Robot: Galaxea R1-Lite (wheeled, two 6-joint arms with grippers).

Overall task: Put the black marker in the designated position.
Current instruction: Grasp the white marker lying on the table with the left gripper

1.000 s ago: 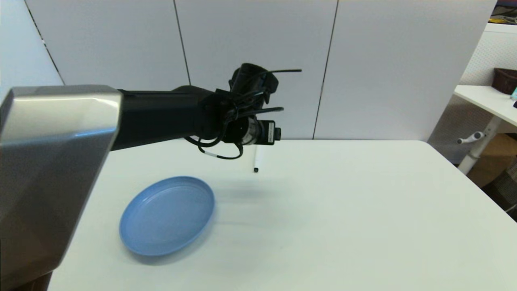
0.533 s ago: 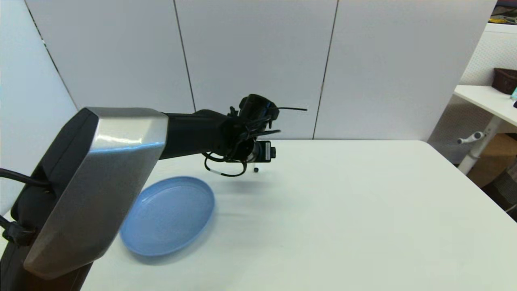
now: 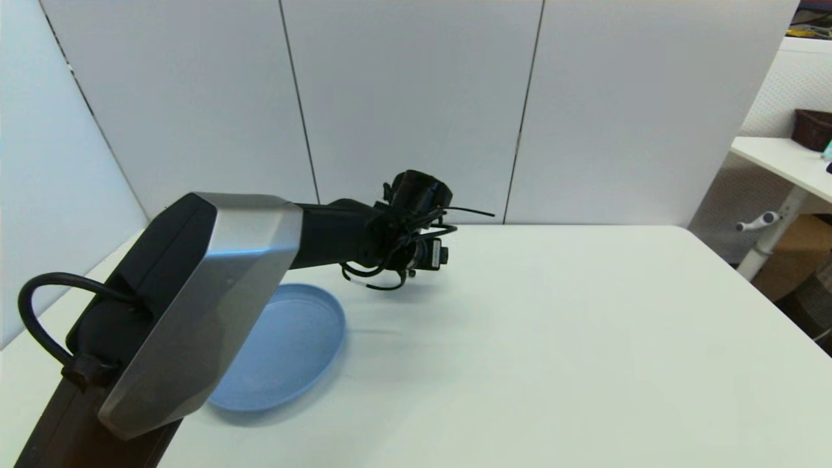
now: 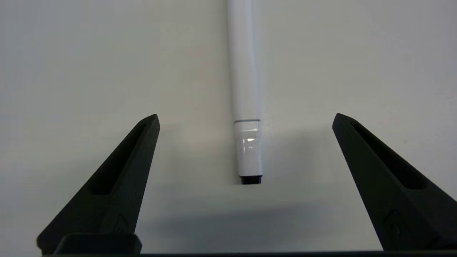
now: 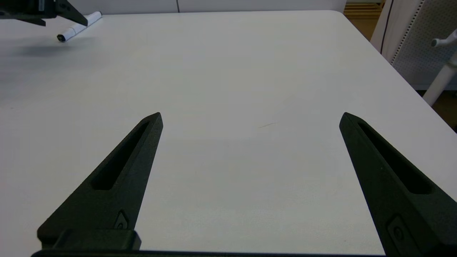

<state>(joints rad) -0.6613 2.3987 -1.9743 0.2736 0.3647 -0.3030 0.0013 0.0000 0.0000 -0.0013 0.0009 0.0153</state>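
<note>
A: Where did the marker lie at that moment?

B: Flat on the table, toward the far edge, at about one o'clock from the plate and apart from it. In the head view the left wrist hid it. The left wrist view showed it plainly: white barrel running straight away from the camera, black tip nearest the claw.

A: And the left gripper?

B: Spread wide, holding nothing. Its two fingers stood either side of the tip end, neither touching the barrel. The barrel sat close to midway between them, so the alignment looked good.

A: The right gripper?

B: Parked low over bare table on the right side, fingers wide too, empty. From there the marker showed far off at about ten o'clock, under the left claw.

A: How should the grasp have been made?

B: I judged it a pre-grasp. The claw seemed to straddle only the tip end, so I would have pushed a little farther along the barrel before closing; a pinch near the end lets a slim pen pivot or squirt out. Then lower until the fingertips nearly brush the table, since the pen lies low, and close slowly and evenly so neither finger rolls it sideways first.

A: And afterwards?

B: The plate was the likely target, at about seven o'clock from the marker. Lift clear first, carry over the rim, and release low so the round barrel doesn't roll off.
</note>
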